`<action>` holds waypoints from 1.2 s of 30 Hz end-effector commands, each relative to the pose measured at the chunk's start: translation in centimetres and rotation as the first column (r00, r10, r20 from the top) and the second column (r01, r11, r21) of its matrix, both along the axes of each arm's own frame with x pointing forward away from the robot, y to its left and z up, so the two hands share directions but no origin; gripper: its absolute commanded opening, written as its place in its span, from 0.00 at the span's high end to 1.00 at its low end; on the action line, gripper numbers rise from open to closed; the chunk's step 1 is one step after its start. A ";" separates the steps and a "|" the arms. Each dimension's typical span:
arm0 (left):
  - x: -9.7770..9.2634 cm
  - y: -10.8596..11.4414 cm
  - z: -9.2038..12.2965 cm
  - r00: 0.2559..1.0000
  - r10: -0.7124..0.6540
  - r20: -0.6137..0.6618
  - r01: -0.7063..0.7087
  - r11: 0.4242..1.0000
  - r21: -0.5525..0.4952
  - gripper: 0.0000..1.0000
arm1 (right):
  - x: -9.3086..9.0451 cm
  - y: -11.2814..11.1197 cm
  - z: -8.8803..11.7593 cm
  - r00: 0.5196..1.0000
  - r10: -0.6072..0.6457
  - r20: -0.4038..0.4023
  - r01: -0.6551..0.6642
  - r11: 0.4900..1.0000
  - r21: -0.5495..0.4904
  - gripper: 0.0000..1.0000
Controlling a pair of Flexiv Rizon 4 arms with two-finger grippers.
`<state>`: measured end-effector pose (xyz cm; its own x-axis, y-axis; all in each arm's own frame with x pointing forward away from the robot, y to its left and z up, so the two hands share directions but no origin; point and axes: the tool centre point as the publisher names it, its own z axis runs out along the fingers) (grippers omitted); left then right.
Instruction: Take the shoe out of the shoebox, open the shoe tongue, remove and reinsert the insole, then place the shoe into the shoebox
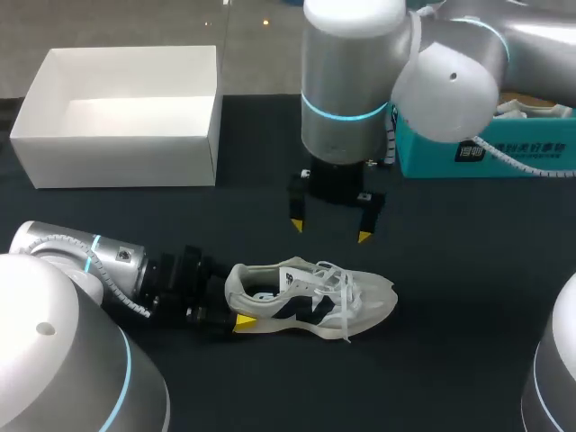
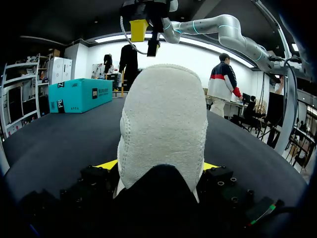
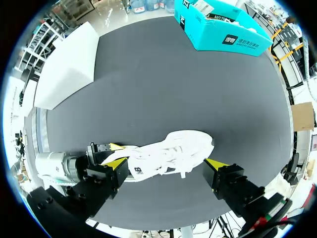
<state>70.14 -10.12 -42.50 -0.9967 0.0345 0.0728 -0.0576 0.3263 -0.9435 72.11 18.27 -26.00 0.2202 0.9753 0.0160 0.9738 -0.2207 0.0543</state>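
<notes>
White shoe (image 1: 310, 299) lies lengthwise along the front edge of the bench (image 1: 450, 270), heel clenched in the left hand (image 1: 236, 301); the right hand (image 1: 330, 230) hangs released above its tongue, nearest for opening.

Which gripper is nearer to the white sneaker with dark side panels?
Left. The left gripper is shut on the heel of the white sneaker with dark side panels; the right gripper hangs open above the sneaker, not touching it.
</notes>
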 end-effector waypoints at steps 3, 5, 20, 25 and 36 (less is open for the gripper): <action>0.0 -0.1 -0.2 1.000 0.000 -0.001 0.000 1.000 0.002 1.00 | -0.2 4.0 -2.9 0.998 -0.058 -0.014 0.058 0.998 0.000 0.00; 0.0 -0.1 -0.2 1.000 0.000 -0.001 0.000 1.000 0.002 1.00 | -0.3 4.5 -3.5 0.997 -0.077 -0.027 0.077 0.997 -0.020 0.00; 0.0 -0.1 -0.2 1.000 0.000 -0.001 0.000 1.000 0.002 1.00 | -2.3 7.3 -6.3 0.999 -0.043 -0.032 0.040 0.997 -0.070 0.00; 0.0 -0.1 -0.2 1.000 0.000 -0.001 0.000 1.000 0.002 1.00 | -2.3 7.3 -6.3 0.999 -0.043 -0.032 0.040 0.997 -0.070 0.00; 0.0 -0.1 -0.2 1.000 0.000 -0.001 0.000 1.000 0.002 1.00 | -3.1 6.6 -6.7 0.998 -0.058 -0.039 0.055 0.996 -0.074 0.00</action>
